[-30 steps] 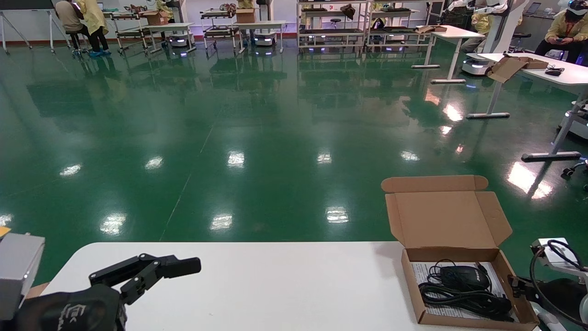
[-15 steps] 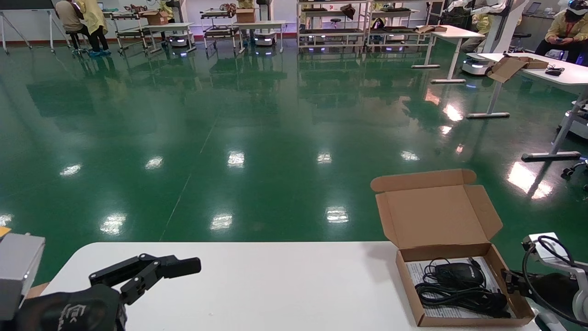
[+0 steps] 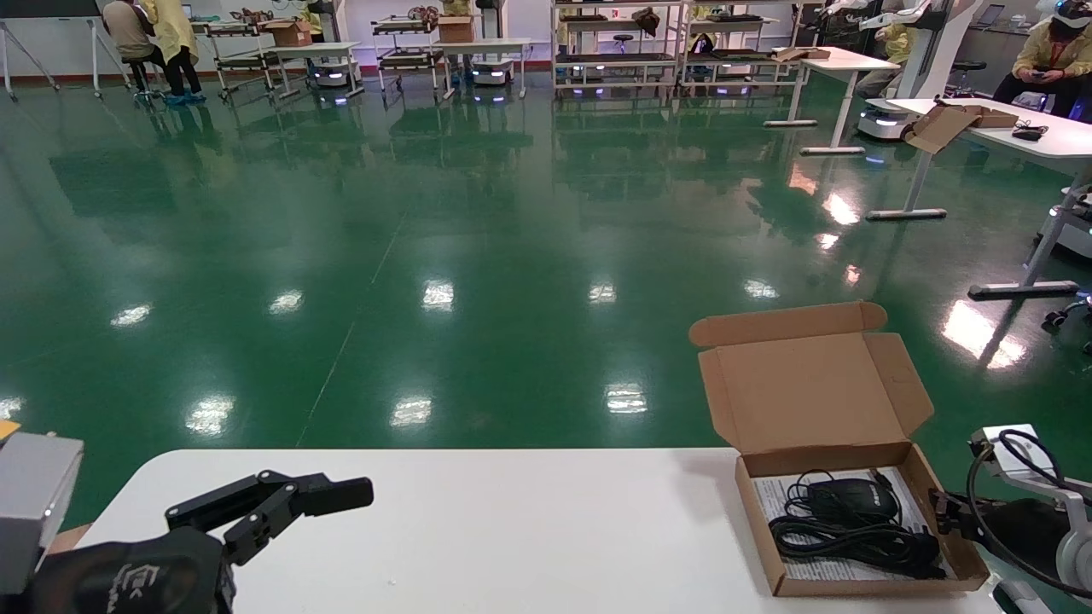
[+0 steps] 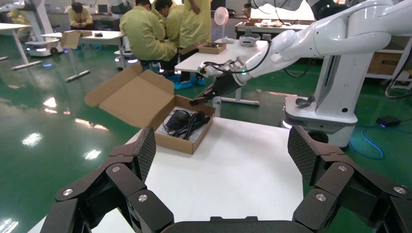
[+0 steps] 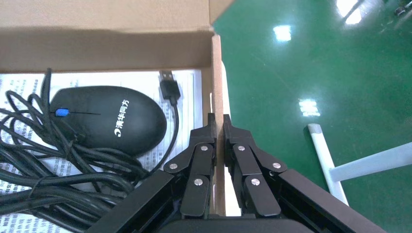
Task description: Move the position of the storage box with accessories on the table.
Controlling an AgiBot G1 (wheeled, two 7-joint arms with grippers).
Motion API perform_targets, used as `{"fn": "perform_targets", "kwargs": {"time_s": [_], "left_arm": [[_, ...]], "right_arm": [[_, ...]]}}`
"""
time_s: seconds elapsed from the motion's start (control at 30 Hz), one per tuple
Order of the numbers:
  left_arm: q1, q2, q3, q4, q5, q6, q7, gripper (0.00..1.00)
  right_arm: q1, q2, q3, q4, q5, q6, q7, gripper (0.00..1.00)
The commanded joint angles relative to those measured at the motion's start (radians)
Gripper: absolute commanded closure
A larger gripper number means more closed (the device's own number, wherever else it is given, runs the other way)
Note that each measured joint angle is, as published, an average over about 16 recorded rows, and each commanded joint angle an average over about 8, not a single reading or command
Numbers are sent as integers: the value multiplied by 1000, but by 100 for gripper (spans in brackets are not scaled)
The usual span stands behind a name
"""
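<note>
The storage box (image 3: 810,388) is open at the right end of the white table (image 3: 512,529), its lid standing up at the back. Inside lie the accessories: a black mouse (image 3: 853,497) with its bundled cable on a printed paper sheet (image 3: 772,493). My right gripper (image 3: 938,503) is shut on the box's right side wall (image 5: 216,73), one finger inside and one outside; the right wrist view shows the mouse (image 5: 111,121) just beside the gripper (image 5: 218,124). My left gripper (image 3: 333,503) hovers open over the table's left end, far from the box (image 4: 141,99).
The box sits close to the table's right edge and far edge, with green floor (image 3: 426,256) beyond. Another white desk with a cardboard box (image 3: 947,124) stands far off at the right. Bare tabletop stretches between the two grippers.
The box has shifted a little to the left and away from me, carried by my right gripper. The left arm has not moved.
</note>
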Motion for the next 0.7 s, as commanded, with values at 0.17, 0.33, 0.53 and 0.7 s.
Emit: {"fn": "perform_targets", "kwargs": {"time_s": [0.17,0.33,0.53,0.7], "left_arm": [[0,0,0,0,0,0,0,0],[0,0,0,0,0,0,0,0],[0,0,0,0,0,0,0,0],[0,0,0,0,0,0,0,0]], "right_arm": [[-5,-2,9,1,12,12,-18,0],[-11,2,19,6,26,24,-40,0],[-3,14,35,15,48,31,-68,0],[22,29,55,24,74,19,-83,0]]}}
